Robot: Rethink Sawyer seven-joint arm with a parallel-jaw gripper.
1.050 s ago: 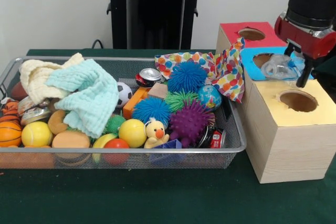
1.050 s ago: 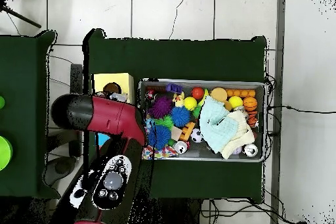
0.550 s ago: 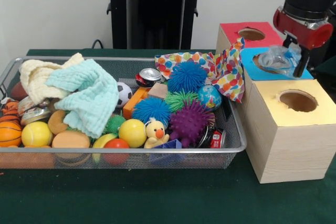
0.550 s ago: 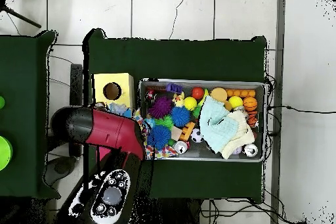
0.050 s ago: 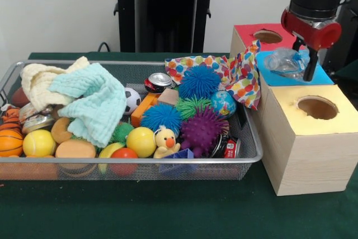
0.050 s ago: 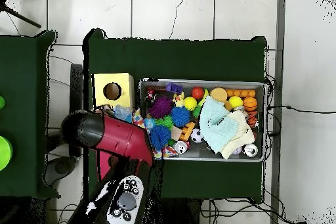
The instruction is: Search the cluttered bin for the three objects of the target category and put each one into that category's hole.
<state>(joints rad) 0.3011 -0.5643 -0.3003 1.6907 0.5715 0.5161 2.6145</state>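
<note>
Claw: the claw (image 5: 302, 62) hangs over the blue box (image 5: 319, 76). It is clenched on a crumpled clear plastic bottle (image 5: 284, 61).
Bottle: it is held just above the blue box top, over the spot where the hole should be. The hole is hidden behind it.
Boxes: three stand in a row to the right of the bin. The red box (image 5: 279, 29) is far, the blue one is in the middle, and the yellow box (image 5: 307, 124) is near. Each has a round hole on top.
How far along: I think this bottle is about to be dropped in. I cannot tell how many are already inside.
Still to do: let go of the bottle, then look in the bin for more like it.
Bin: the wire bin (image 5: 128, 163) is full of balls, spiky toys, a rubber duck (image 5: 165, 141), cans and two cloths. A spotted cloth (image 5: 235, 76) hangs over its right end.
Surface: a dark green tabletop (image 5: 168, 211).
Room: a white wall behind and a pale tiled floor (image 6: 197, 11) around.
</note>
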